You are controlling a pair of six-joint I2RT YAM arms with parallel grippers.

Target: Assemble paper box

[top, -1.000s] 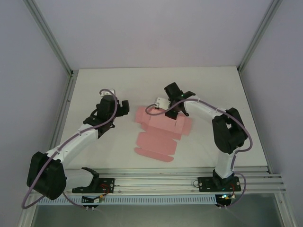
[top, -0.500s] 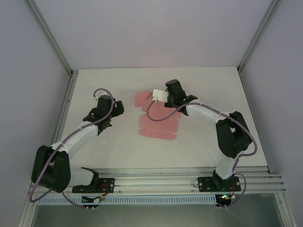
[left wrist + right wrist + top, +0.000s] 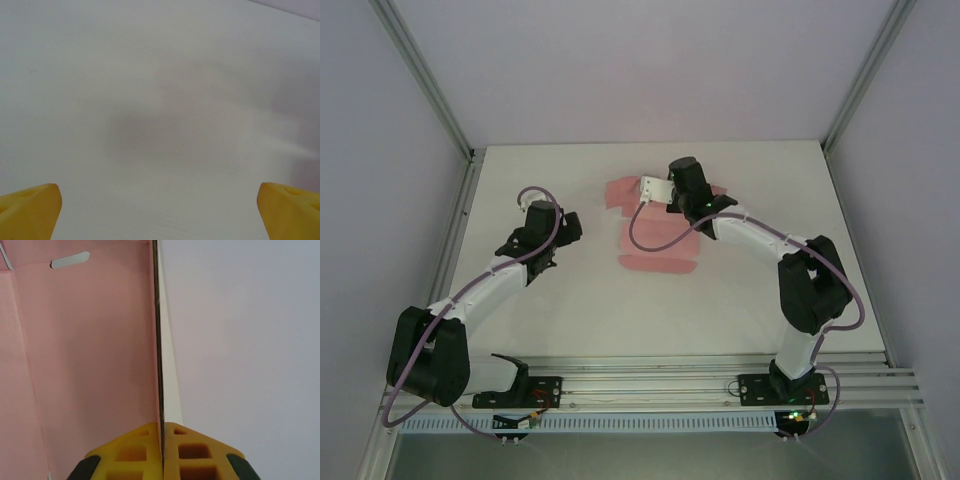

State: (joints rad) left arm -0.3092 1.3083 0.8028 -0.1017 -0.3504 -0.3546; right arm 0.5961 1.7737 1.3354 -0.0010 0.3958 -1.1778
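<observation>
The paper box (image 3: 660, 262) is a pink flat die-cut card sheet at the table's far middle, partly raised off the surface. My right gripper (image 3: 678, 185) is shut on its edge. In the right wrist view the yellow fingertips (image 3: 145, 450) pinch the thin card edge-on at the right gripper (image 3: 162, 452). The pink sheet (image 3: 90, 365) stretches away to the left, with a slot (image 3: 70, 260) near its far end. My left gripper (image 3: 574, 228) hovers left of the sheet, apart from it. Its jaws are open (image 3: 160, 215) with the yellow fingers (image 3: 27, 210) over bare table.
The white table (image 3: 740, 300) is walled by pale enclosure panels with metal posts (image 3: 450, 120) at the back corners. A metal rail (image 3: 670, 385) with both arm bases runs along the near edge. The right arm's cable (image 3: 645, 240) loops over the sheet.
The right gripper has carried the pink sheet toward the table's far side, lifting part of it. The left arm pulled back slightly leftward early on, then held still, open.
</observation>
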